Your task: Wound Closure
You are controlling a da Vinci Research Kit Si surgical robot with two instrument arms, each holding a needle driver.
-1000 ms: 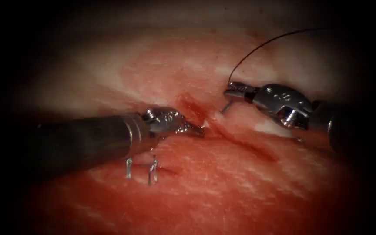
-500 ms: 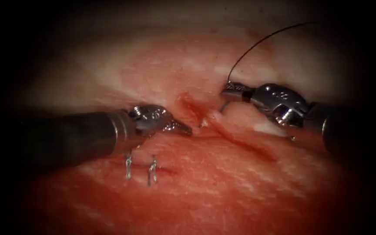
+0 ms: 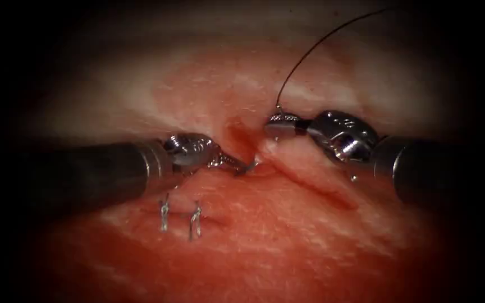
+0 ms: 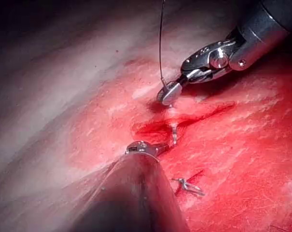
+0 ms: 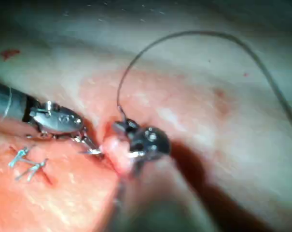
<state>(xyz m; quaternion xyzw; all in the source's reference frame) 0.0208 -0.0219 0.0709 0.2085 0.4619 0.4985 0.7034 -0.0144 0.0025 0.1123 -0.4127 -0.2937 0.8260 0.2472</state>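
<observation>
1. We see the right tool clenched on the needle's rear end, just right of the cut in the tissue.
2. The needle passes through the tissue; its tip emerges at the cut's left edge.
3. The left tool is beside that tip.
4. The thread rises from the right tool, away from the cut.
5. Cut ends of thread stand left of the cut.

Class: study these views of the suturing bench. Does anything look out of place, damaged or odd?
Nothing stands out. The right tool holds the needle's tail end, thread arcing up; the needle tip emerges at the cut beside the left tool. Two earlier stitches sit left of the cut.
</observation>
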